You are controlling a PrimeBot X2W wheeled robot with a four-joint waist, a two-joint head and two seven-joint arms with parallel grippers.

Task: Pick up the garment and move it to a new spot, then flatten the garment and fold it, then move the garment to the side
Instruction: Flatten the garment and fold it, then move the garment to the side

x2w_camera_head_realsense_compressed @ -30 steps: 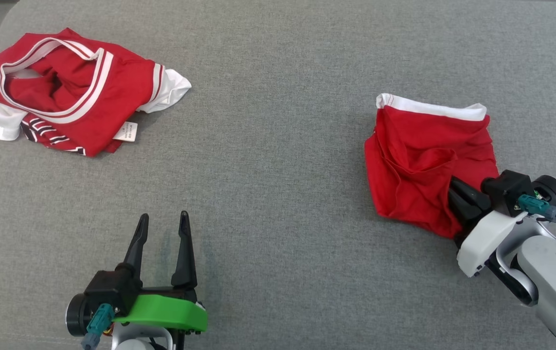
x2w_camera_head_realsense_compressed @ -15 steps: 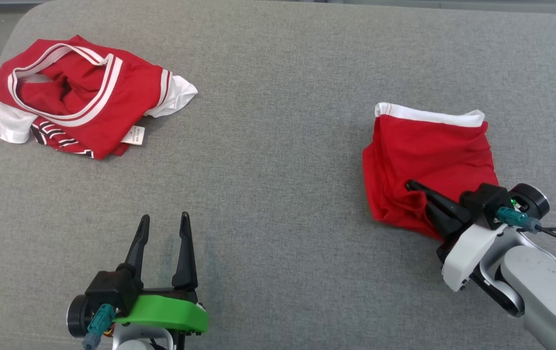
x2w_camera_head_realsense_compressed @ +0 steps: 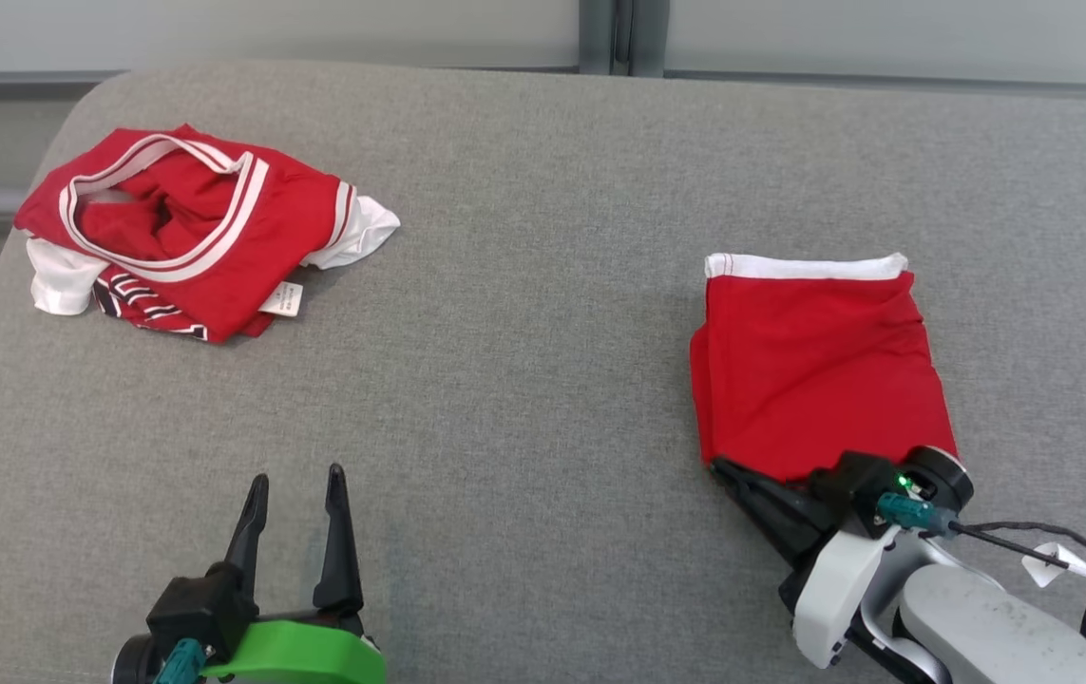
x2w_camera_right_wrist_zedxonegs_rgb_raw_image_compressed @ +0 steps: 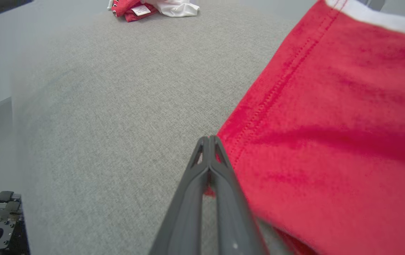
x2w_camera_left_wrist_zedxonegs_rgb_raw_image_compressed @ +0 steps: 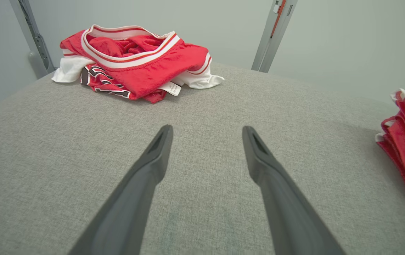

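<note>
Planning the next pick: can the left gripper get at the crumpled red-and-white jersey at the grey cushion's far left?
Probably yes: the left gripper is open and empty, with bare grey cushion between it and the crumpled red-and-white jersey, though the stretch looks long.

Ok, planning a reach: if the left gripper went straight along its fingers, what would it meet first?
Likely the crumpled red-and-white jersey, near its white label; only grey cushion lies between, though depth is unclear.

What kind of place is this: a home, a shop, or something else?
Probably a test room or workshop, not a home: the folded red garment and the crumpled red and white clothes lie on a grey padded surface, with plain pale wall panels and a metal post behind it.
</note>
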